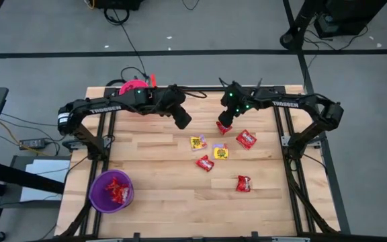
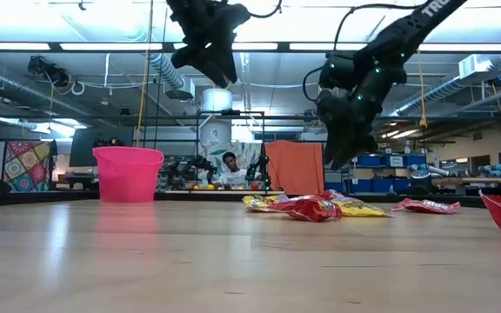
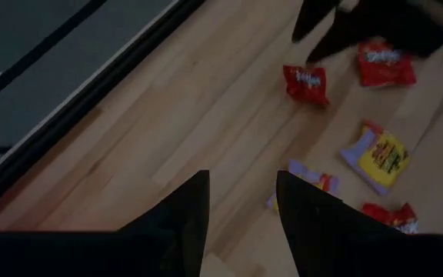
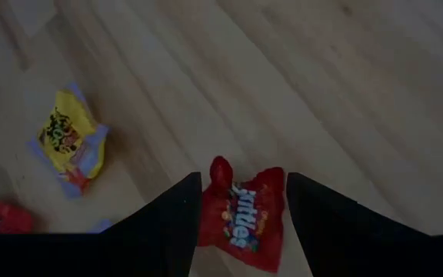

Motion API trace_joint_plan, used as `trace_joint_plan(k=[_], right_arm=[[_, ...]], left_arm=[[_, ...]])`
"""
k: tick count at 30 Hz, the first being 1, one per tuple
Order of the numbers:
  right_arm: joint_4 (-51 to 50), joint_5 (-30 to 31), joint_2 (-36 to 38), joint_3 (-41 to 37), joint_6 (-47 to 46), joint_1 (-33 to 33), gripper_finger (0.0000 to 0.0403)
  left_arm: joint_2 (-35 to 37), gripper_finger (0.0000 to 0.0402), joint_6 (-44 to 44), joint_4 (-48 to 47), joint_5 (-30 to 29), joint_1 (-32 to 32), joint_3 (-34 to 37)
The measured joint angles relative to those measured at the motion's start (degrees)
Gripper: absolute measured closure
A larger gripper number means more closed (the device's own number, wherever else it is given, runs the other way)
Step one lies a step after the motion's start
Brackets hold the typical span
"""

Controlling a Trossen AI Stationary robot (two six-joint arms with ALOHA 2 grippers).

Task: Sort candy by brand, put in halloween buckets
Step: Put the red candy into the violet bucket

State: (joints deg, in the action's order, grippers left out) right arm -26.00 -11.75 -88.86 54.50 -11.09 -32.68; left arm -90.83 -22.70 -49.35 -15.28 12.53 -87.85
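Observation:
My right gripper [image 1: 224,126] hangs open over the table's far middle. Its fingers are well above a red candy packet [image 4: 241,219] that lies flat on the wood. My left gripper [image 1: 185,122] is open and empty, high above the table [image 2: 220,74], just left of the right one. Two yellow packets [image 1: 198,142] [image 1: 220,152] and three more red ones [image 1: 246,139] [image 1: 205,163] [image 1: 244,183] lie flat on the table. The purple bucket [image 1: 97,195] stands at the near left with red packets inside. The pink bucket [image 1: 133,86] stands at the far left edge.
The loose packets lie together right of the table's middle, near side of both grippers. The two arms reach in from the left and right sides and nearly meet at the far middle. Bare wood [image 1: 160,195] lies between the purple bucket and the packets.

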Motion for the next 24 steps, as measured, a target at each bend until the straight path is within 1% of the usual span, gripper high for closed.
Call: trace_joint_plan(k=[3, 7, 12, 19, 24], right_arm=[[3.2, 0.4, 0.0, -2.96, -1.33, 0.59, 0.0199], [6.07, 2.59, 0.0, -5.98, -1.52, 1.11, 0.0199], [10.02, 2.63, -0.27, -8.76, -2.89, 1.24, 0.0199], [14.05, 0.15, -4.44, -9.49, -3.89, 1.7, 0.0199], [15.35, 0.02, -7.37, -9.48, -4.47, 2.4, 0.02]], left_arm=[[-0.09, 0.0243, 0.0, 0.21, 0.57, 0.37, 0.0], [-0.11, 0.0243, -0.02, 0.32, 0.63, 0.62, 0.0], [-0.11, 0.0243, -0.04, 0.36, 0.63, 0.62, 0.0], [-0.11, 0.0243, -0.12, 0.62, 0.61, 0.62, 0.0], [-0.11, 0.0243, -0.44, 0.64, 0.61, 0.62, 0.0]])
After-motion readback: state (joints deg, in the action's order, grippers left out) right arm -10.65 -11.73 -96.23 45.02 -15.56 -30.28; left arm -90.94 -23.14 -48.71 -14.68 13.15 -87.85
